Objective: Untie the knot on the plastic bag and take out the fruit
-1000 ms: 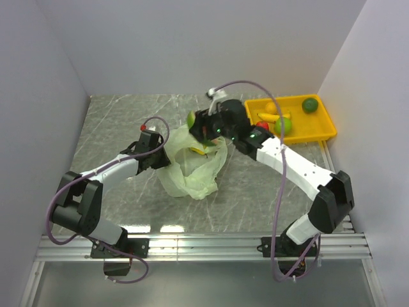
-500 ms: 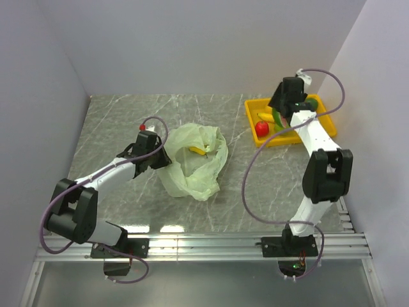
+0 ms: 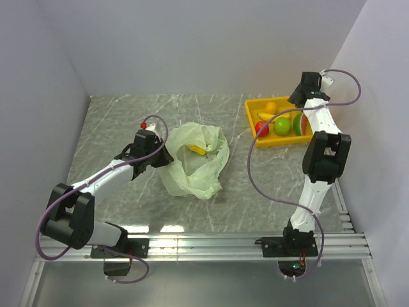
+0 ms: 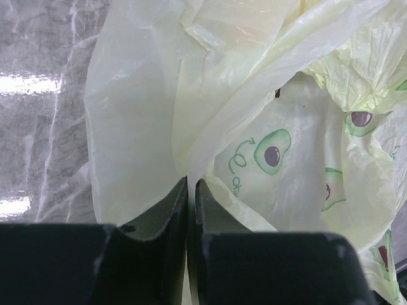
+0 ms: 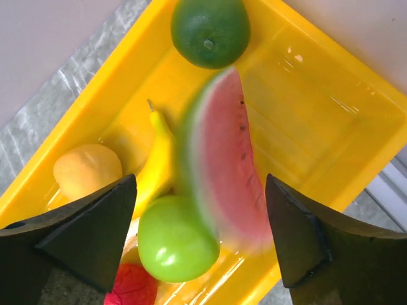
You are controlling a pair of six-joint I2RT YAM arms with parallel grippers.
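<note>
Overhead, shows the bag [image 3: 192,171] crumpled mid-table with a banana [image 3: 198,151] inside and the left gripper [image 3: 165,157] at its left edge; puts the right gripper [image 3: 298,101] above the tray [image 3: 281,141] at far right, with watermelon [image 3: 299,123], green apple [image 3: 282,126] and red apple [image 3: 262,128] in it. From the left wrist, shows the fingers [image 4: 159,222] pressed together on a fold of bag film. From the right wrist, shows fingers spread wide, gripping nothing; between them, touching neither, the blurred watermelon, beside the green apple and a second banana [image 5: 158,162].
</note>
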